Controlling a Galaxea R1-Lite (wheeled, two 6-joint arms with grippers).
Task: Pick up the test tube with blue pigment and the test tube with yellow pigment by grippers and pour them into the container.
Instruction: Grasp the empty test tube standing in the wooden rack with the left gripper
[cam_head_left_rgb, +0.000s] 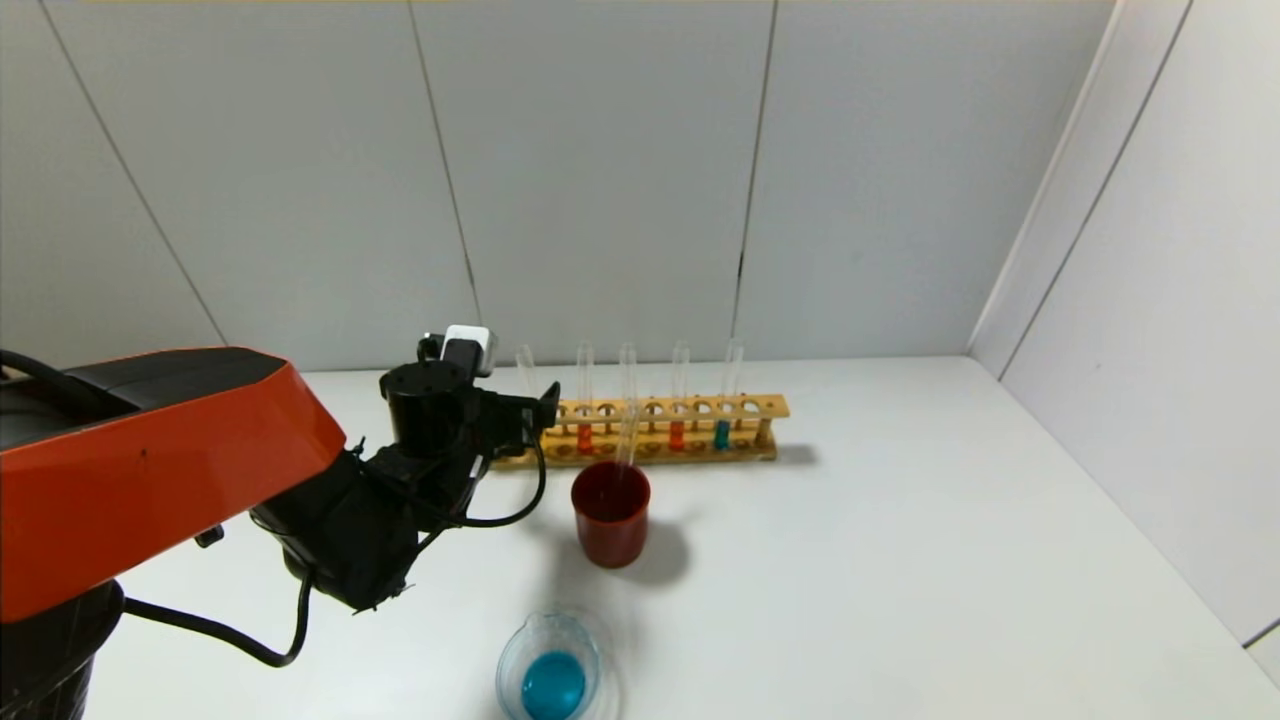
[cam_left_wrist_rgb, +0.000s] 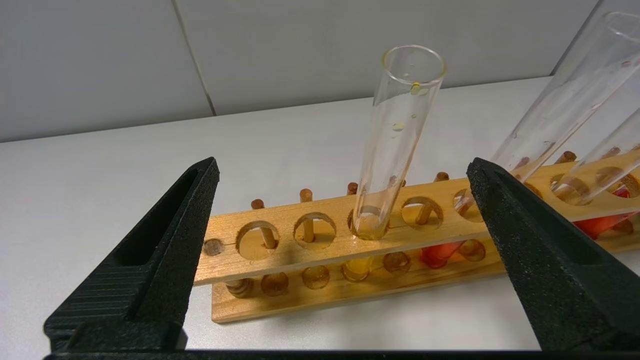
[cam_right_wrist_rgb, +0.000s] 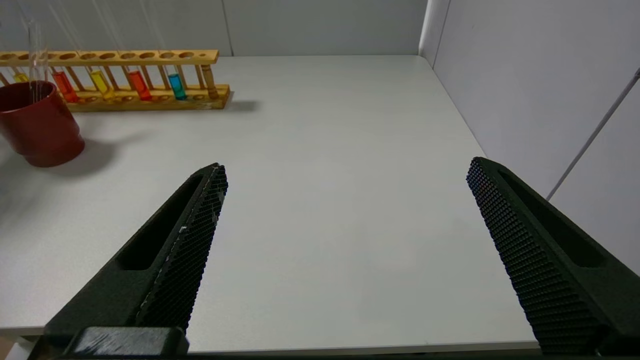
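While spread wide, left tool (cam_left_wrist_rgb: 342, 172) flanks yellow-pigment test tube (cam_left_wrist_rgb: 395, 145), seemingly untouched.

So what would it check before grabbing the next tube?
1. Left fingers open: ok.
2. Yellow tube lined up between them: ok.
3. That tube standing in the rack, not yet held: ok.
4. Neighbouring tube clear of the closing fingers: cannot tell.
5. Blue liquid already in the beaker: ok.
6. Right fingers open, away over bare table: ok.
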